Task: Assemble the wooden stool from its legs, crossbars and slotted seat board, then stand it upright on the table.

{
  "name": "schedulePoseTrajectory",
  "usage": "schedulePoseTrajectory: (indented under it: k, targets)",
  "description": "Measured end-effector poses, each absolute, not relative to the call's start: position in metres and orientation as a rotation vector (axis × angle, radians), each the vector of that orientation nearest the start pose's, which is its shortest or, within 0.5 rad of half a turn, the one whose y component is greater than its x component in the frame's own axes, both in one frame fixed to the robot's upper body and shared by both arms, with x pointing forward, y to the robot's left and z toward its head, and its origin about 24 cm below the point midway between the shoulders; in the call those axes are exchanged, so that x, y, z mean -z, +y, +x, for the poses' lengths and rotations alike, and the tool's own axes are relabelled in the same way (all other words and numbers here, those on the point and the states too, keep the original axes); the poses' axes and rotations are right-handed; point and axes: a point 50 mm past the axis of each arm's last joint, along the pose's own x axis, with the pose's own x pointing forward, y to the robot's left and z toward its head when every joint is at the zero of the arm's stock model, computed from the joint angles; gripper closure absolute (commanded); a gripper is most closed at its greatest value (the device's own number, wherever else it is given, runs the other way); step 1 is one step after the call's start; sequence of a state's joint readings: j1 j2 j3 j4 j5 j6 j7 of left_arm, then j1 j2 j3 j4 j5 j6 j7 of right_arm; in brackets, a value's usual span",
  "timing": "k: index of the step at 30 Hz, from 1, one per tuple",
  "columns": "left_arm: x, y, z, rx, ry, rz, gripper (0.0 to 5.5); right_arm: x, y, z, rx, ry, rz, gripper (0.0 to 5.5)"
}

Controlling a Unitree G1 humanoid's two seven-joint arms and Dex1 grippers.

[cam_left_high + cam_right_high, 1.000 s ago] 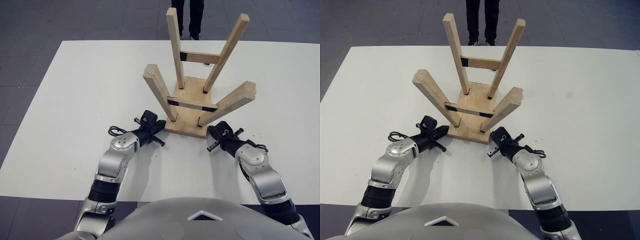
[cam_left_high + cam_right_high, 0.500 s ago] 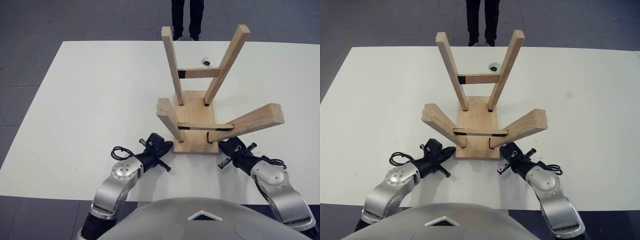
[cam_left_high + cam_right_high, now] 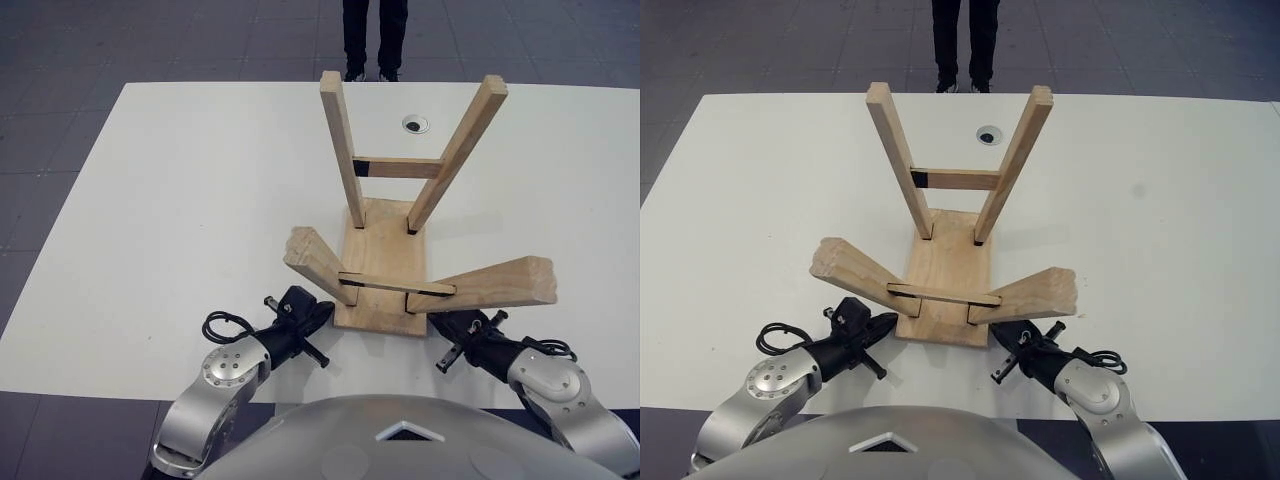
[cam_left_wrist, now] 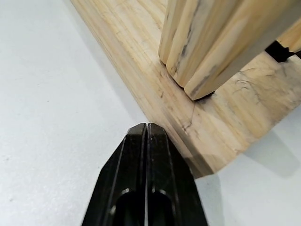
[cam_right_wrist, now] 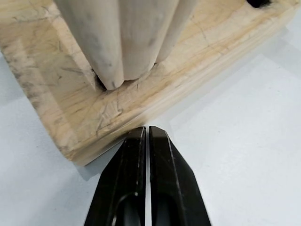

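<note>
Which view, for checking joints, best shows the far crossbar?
Right eye view: the far crossbar sits central, both ends visible. Left eye view shows it similarly; wrist views catch the seat board and leg bases.

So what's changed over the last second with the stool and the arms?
The stool slid toward the robot and turned squarer to it. The left gripper and right gripper drew back with it. Unchanged: the stool is legs-up, fingers shut by the seat board's near corners.
</note>
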State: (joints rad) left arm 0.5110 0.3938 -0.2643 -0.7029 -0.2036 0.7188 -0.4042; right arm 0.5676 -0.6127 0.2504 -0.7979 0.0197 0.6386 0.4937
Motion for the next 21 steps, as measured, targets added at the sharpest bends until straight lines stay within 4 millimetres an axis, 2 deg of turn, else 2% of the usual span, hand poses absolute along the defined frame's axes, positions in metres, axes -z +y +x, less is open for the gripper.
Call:
schedulePoseTrajectory:
  k: [2,6,10,13,18,21]
  targets:
    - [-0.035,0.132,0.120,0.678,0.627,-0.002,5.40,-0.048,-0.156,0.112,-0.787,0.616,-0.335,5.37]
    - [-0.053,0.142,0.130,0.631,0.497,-0.006,5.40,-0.055,-0.168,0.113,-0.811,0.614,-0.355,5.37]
    - [-0.068,0.159,0.142,0.575,0.370,0.034,5.40,-0.064,-0.173,0.101,-0.906,0.643,-0.351,5.37]
    - [-0.068,0.169,0.143,0.583,0.379,0.062,5.40,-0.069,-0.170,0.095,-0.974,0.637,-0.320,5.37]
    - [-0.053,0.192,0.146,0.499,0.455,0.145,5.40,-0.067,-0.160,0.089,-1.054,0.637,-0.289,5.37]
    - [-0.068,0.210,0.166,0.381,0.320,0.220,5.40,-0.063,-0.158,0.094,-1.063,0.628,-0.297,5.37]
